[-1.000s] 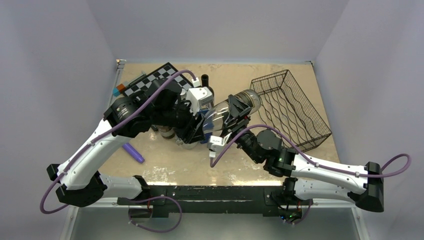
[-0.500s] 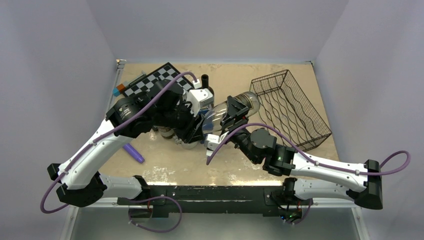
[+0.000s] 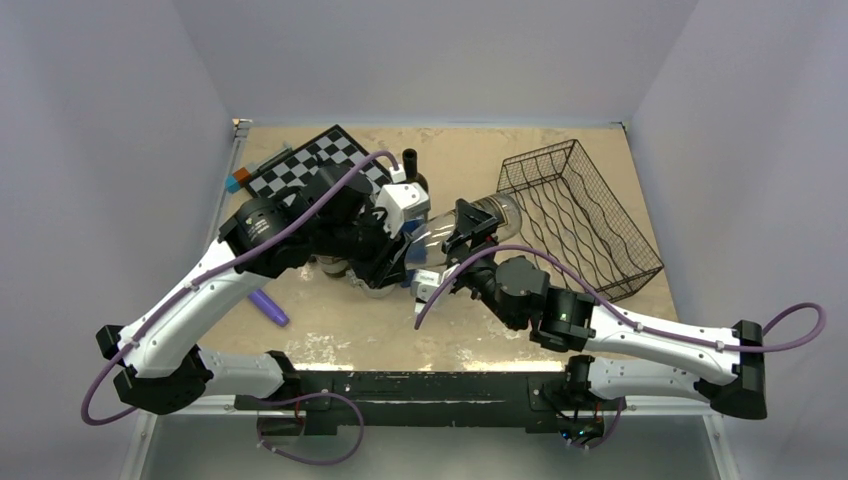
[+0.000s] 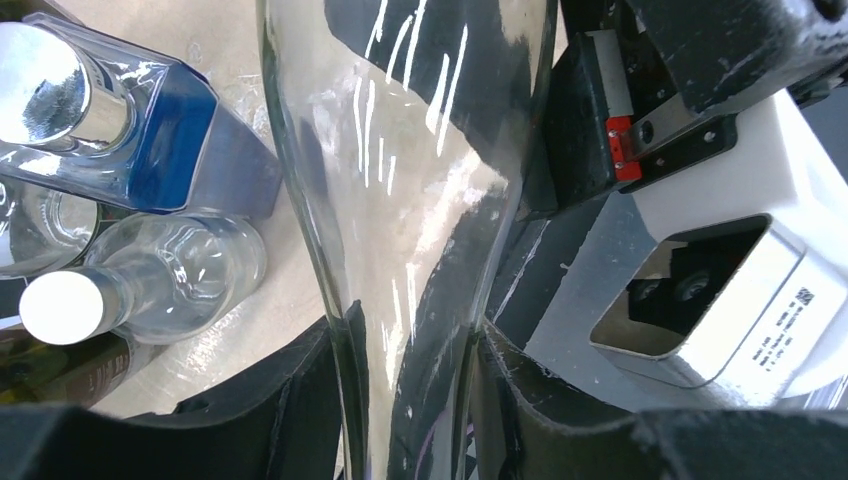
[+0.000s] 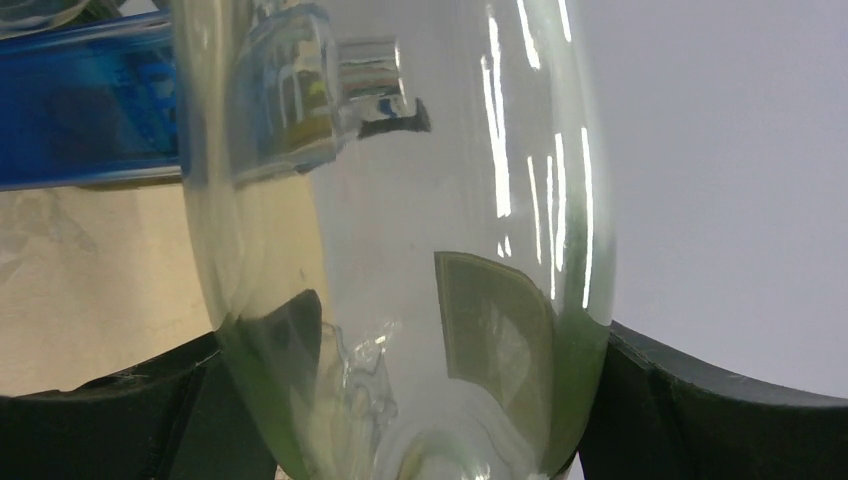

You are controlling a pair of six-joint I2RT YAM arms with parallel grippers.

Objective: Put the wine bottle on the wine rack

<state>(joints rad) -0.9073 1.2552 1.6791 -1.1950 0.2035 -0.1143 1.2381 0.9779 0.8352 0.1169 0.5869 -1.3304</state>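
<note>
1. Glass wine bottle (image 3: 500, 208) hangs left of the wine rack (image 3: 585, 220): left gripper (image 4: 405, 400) pinches its neck, right gripper (image 5: 400, 400) hugs its body.
2. Slick glass, so mismatched pulls might twist it loose onto nearby bottles (image 4: 150, 290).

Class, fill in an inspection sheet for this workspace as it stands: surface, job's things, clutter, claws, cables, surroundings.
Surface: tan table, worn pale patches.
Job's things: clear wine bottle held on its side, base toward the wine rack, which holds no bottle.
Clutter: chessboard, dark bottle, blue bottle, white-capped bottle, purple stick.
Claws: left claw shut on the bottle's neck; right claw shut on its body.
Cables: purple cables loop off both arms.
Surroundings: plain grey walls; nothing else seen.
</note>
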